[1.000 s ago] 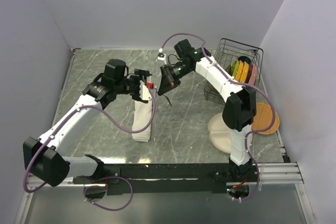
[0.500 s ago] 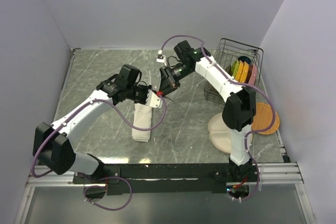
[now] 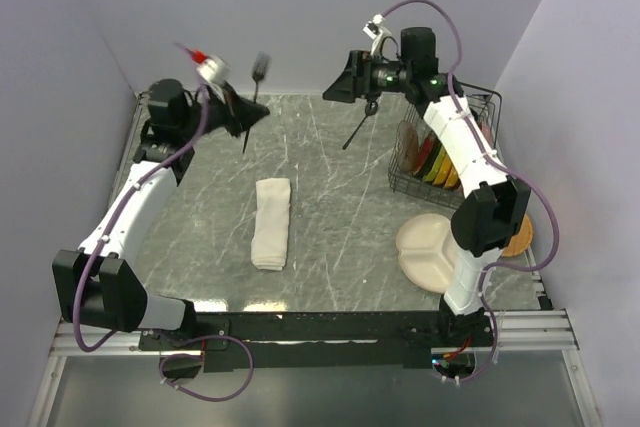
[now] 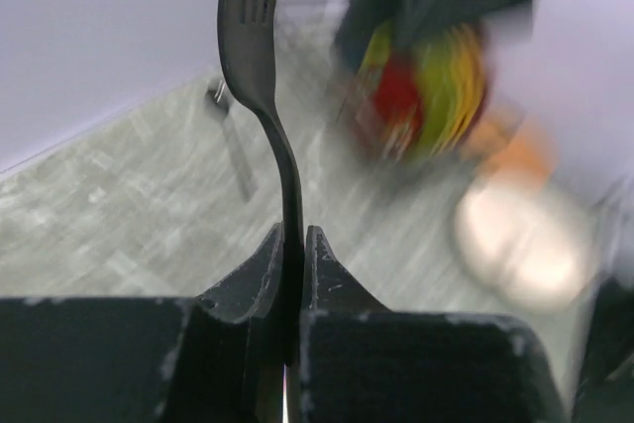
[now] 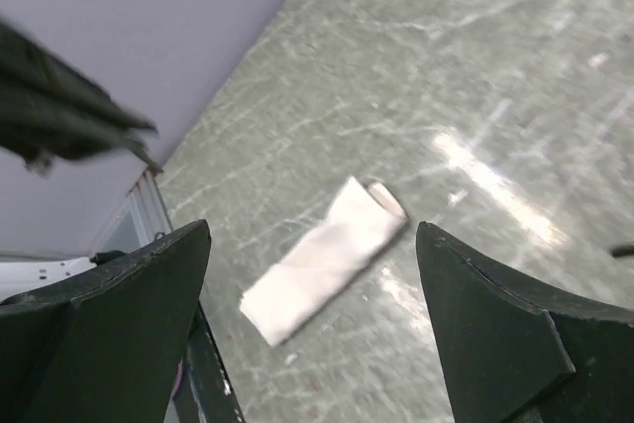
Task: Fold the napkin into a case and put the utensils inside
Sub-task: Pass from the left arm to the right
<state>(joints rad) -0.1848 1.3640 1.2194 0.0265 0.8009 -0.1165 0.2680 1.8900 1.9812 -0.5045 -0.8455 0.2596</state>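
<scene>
Fork (image 4: 248,37) clamped in left tool (image 4: 294,241), right tool (image 5: 312,235) wide open, folded napkin (image 3: 271,223) flat on table (image 3: 345,212)

Bright even light, motion-blurred wrist views

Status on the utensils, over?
Left gripper shut on fork. Right gripper open, empty. Spoon loose, apart from napkin. Napkin folded, lying flat, unfilled.

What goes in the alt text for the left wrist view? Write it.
The left gripper is shut on the thin handle of a dark fork, tines pointing away toward the top of the frame. Behind, blurred: the grey marbled table, a cluster of colourful plates and a pale plate.
</scene>
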